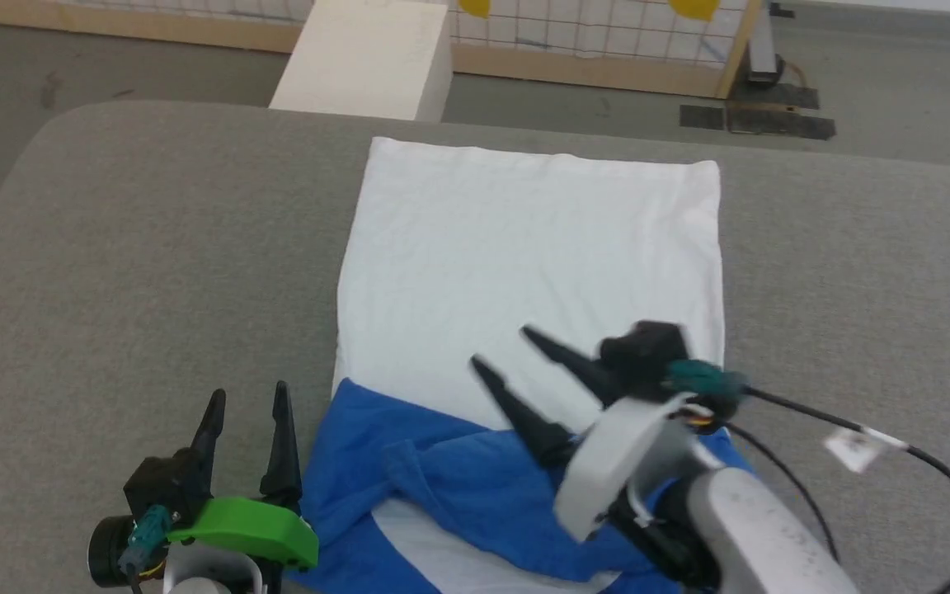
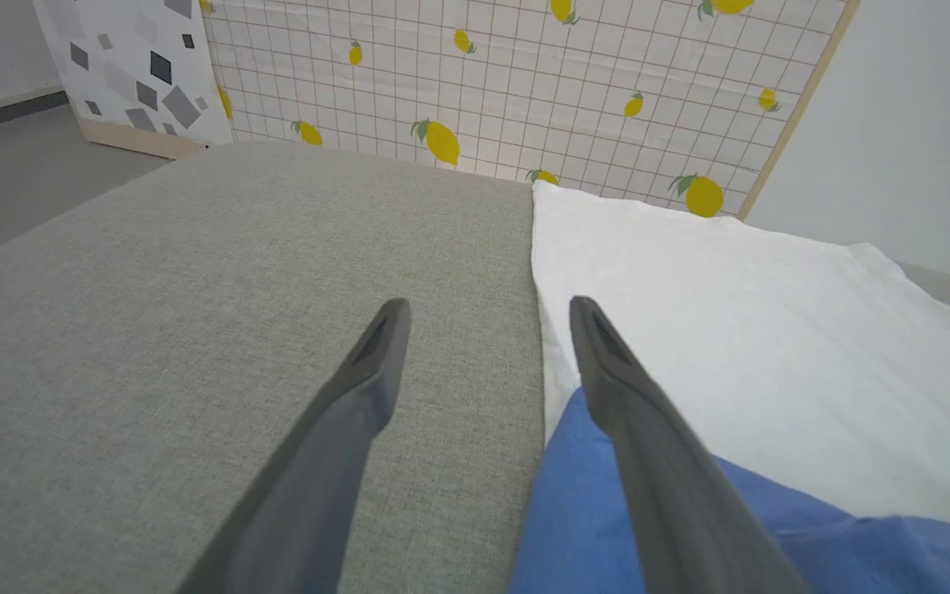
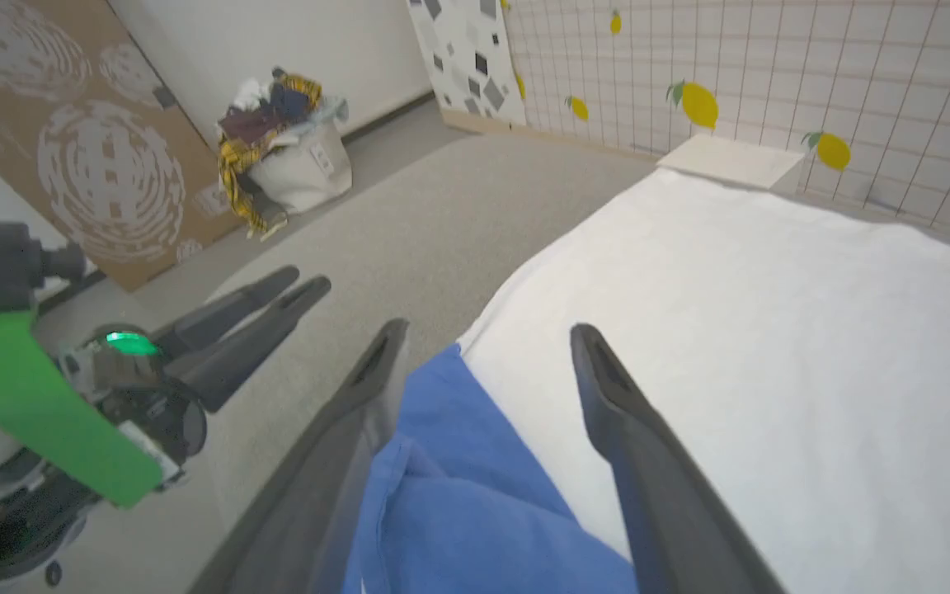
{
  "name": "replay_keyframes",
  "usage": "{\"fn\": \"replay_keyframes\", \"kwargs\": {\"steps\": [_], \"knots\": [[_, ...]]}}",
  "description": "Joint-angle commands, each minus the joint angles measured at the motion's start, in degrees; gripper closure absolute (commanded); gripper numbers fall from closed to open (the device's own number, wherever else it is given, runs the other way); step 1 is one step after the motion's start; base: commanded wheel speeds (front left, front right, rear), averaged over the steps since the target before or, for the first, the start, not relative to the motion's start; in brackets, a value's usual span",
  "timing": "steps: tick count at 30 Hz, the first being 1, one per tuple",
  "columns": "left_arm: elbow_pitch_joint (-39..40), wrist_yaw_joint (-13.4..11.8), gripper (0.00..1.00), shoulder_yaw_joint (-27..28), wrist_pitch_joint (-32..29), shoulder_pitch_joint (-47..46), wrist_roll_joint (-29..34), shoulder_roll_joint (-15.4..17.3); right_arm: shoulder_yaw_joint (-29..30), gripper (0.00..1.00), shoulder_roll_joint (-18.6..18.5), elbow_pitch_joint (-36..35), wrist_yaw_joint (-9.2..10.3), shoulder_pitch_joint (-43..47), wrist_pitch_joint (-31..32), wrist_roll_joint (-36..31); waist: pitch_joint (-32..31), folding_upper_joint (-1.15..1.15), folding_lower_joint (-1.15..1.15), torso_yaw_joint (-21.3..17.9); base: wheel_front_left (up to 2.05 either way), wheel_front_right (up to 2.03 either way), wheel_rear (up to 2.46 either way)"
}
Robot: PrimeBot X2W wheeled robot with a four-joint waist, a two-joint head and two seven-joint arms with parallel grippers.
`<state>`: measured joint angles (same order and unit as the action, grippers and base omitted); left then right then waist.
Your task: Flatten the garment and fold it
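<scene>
Nearest, at the left, the left gripper hovers with fingers spread and empty over the grey padded surface, just beside the left edge of the garment. To its right, the right gripper is spread too and holds nothing, above where the rumpled blue near end meets the white body. That white panel lies flat toward the far edge, with a white block and a lemon-patterned screen beyond.

Head camera looks down — wrist cameras low, sharing the garment.
</scene>
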<state>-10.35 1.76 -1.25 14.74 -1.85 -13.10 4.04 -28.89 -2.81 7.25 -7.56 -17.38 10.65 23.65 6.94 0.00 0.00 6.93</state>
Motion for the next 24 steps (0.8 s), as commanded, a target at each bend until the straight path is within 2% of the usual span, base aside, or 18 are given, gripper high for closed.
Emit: {"fn": "replay_keyframes", "kwargs": {"steps": [1,8,13,18,24], "knots": [[-0.09,0.47,0.0,-0.18,0.23,-0.9,0.32,0.72,2.51,0.0,-0.08,-1.6,0.08,1.98,-1.72,-1.48,-0.37,0.0,0.0,-2.49,0.0,0.0,0.0],[-0.46,2.04,0.0,-0.64,-3.92,-6.81,0.54,4.45,15.8,0.0,-0.07,-9.86,0.08,9.03,-7.54,-8.55,1.45,0.0,0.0,-8.04,0.0,0.0,0.0],[-2.08,3.99,0.0,-1.31,-10.88,-16.33,-0.41,9.1,22.67,0.0,-0.07,-11.68,0.08,11.97,-8.65,-11.2,5.34,0.0,0.0,-12.17,0.0,0.0,0.0],[-4.12,5.13,0.0,-2.19,-21.49,-27.15,-2.88,14.31,25.19,0.0,-0.07,-12.88,0.08,11.96,-8.77,-10.51,10.59,0.0,0.0,-16.02,0.0,0.0,0.0],[-7.13,5.23,0.0,-1.84,-37.26,-40.42,-6.44,19.65,24.27,0.0,-0.07,-13.69,0.08,9.72,-9.55,-8.7,18.22,0.0,0.0,-20.09,0.0,0.0,0.0]]}}
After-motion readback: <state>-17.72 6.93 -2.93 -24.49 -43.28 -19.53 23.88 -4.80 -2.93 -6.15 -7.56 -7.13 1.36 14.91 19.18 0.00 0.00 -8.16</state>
